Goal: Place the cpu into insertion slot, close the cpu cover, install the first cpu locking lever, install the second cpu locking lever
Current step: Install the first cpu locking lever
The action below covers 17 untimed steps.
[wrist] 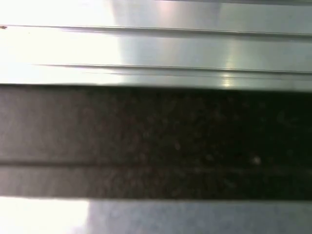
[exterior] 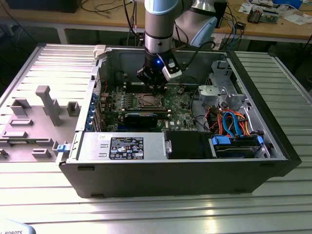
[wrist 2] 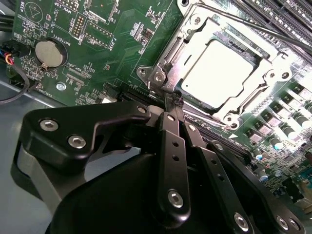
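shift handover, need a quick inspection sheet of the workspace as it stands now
surface: ribbed metal table, open computer case lying on it
job's things: cpu seated in insertion slot; cpu cover down around it
clutter: grey fixture blocks at the exterior view's left
claw: claw shut, tips at the cover's corner
cables: blue and orange cables inside case; black cables on the bench behind
surroundings: wooden bench behind
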Available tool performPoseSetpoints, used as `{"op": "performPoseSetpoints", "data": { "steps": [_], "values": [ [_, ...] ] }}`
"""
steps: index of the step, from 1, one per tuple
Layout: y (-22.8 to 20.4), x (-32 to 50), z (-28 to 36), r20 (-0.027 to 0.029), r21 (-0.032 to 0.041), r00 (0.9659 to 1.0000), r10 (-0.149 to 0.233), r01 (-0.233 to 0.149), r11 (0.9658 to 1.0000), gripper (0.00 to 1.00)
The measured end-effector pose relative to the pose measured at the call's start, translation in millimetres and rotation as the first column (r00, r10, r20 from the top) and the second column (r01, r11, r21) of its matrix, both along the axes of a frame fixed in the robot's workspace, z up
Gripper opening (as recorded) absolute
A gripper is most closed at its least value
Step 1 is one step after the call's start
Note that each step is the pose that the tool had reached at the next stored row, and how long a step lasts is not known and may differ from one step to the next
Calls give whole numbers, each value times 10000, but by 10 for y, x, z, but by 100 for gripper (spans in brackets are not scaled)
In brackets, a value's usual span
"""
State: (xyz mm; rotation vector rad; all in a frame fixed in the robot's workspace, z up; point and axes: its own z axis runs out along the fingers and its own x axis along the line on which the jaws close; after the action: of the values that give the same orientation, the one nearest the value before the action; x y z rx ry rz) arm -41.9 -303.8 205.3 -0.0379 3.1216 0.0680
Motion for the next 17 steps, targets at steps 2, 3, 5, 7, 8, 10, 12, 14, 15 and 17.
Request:
{"op": "performPoseSetpoints", "data": {
  "steps": [2,3,5,7,8,10,12,14,15,17],
  "values": [
    [-1,0,-2,-3,-16,10000,2,-2,10000,11],
    [-1,0,-3,-2,-16,10000,1,-1,10000,11],
    [0,0,-4,-2,-14,10000,1,-1,10000,11],
    [0,1,-2,2,-10,10000,1,-1,10000,11],
    [0,1,-1,2,-11,10000,0,0,10000,11],
    [0,1,4,-1,-15,10000,0,0,10000,11],
    [0,1,5,0,-21,10000,1,-1,10000,11],
    [0,2,4,0,-57,10000,1,-1,10000,11],
    [0,2,3,0,-84,10000,1,-1,10000,11],
    [0,4,-1,-2,-174,10000,1,-1,9998,11]
  ]
}}
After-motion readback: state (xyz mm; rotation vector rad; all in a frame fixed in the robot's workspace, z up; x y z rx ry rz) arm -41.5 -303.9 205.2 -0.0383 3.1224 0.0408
